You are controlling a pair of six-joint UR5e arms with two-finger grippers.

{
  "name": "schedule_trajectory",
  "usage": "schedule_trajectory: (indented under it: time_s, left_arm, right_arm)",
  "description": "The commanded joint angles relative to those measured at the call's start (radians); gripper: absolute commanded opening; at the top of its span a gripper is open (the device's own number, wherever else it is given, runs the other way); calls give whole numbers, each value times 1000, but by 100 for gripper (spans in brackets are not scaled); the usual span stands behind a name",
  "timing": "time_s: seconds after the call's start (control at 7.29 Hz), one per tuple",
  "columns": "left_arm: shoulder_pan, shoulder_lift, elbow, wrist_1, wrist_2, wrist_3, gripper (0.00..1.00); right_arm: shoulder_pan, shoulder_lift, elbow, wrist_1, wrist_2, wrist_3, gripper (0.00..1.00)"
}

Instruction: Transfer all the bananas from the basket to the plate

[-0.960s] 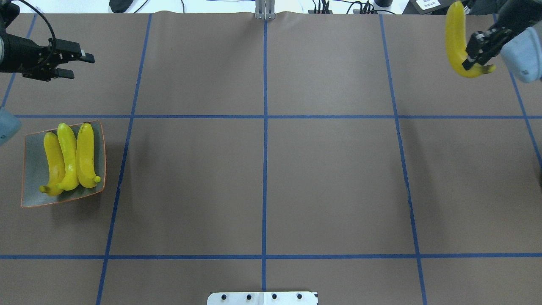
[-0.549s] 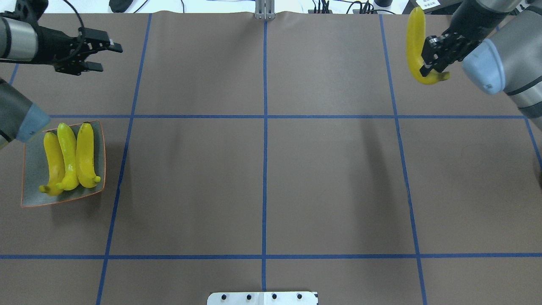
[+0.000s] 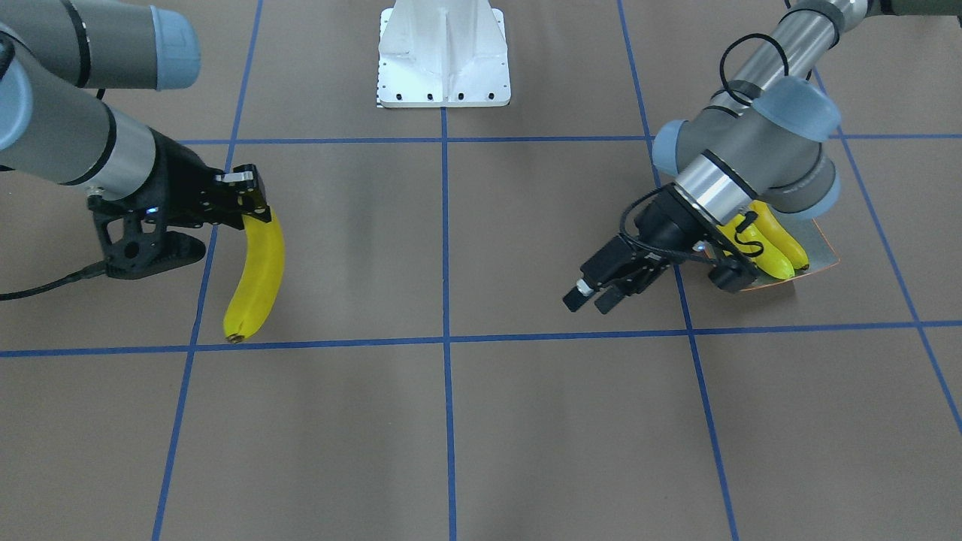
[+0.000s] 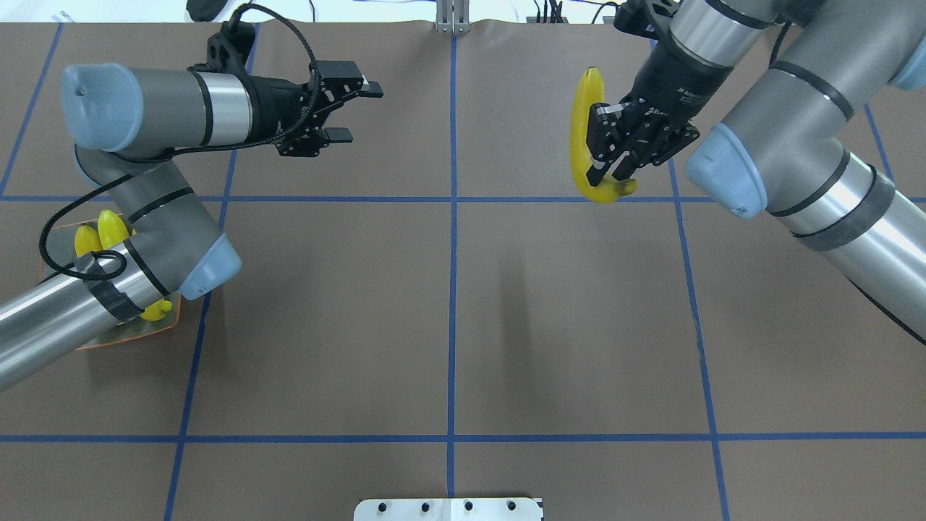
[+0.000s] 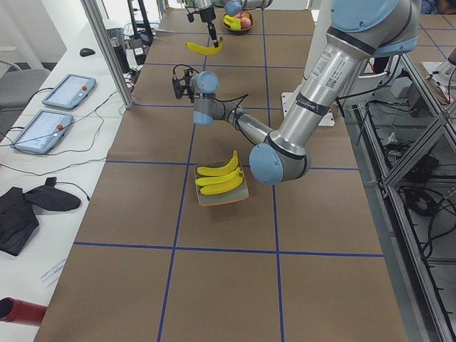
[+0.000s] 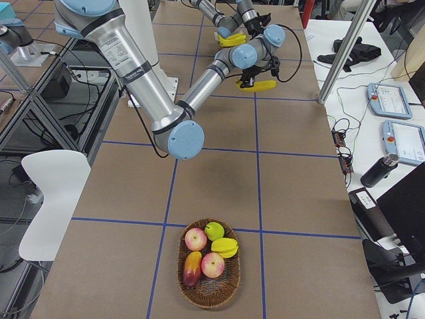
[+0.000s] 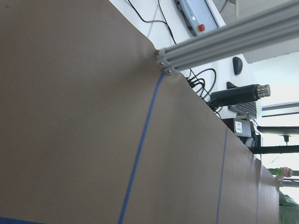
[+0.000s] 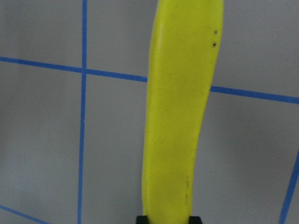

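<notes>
— What lies in the squarish grey-green plate [image 5: 221, 199] with the thin orange rim?

— Three bright yellow bananas [image 5: 221, 178], side by side and touching one another. Seen from overhead, the left arm's grey elbow hangs over the plate and hides part of it.

— And the black two-finger left gripper [image 4: 358, 112]?

— It is well apart from the plate, out toward the table's far edge. Its fingers stand wide apart with nothing between them.

— Further right?

— The black right gripper [image 4: 606, 172] is much farther from the plate. It is clamped on a fourth long yellow banana [image 4: 579, 123] close to one end. The rest of the fruit sticks out past the fingertips, lifted off the brown table [image 4: 448, 325].

— Beyond that?

— A woven oval basket [image 6: 211, 300] holding apples and other fruit, at the table end farthest from the plate.
</notes>
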Motion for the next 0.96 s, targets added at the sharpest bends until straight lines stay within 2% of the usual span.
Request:
schedule_trajectory:
  time_s: [0.0,0.27,0.55,0.82]
  left_arm:
    - [35,-20,-34,-28,22,-31,100]
    - [38,-20,-34,-56,24,-31,100]
    - [77,-38,-31,-58,29,-31,100]
    - [184,-57,-20,-51,155,-30,100]
  right_arm:
    - [-61,41,-2,35,8,62,0]
    - [-118,44,-21,183,4,212,0]
    - [-150,57,-24,194,-1,226,0]
    - [-154,58,-24,194,1,228,0]
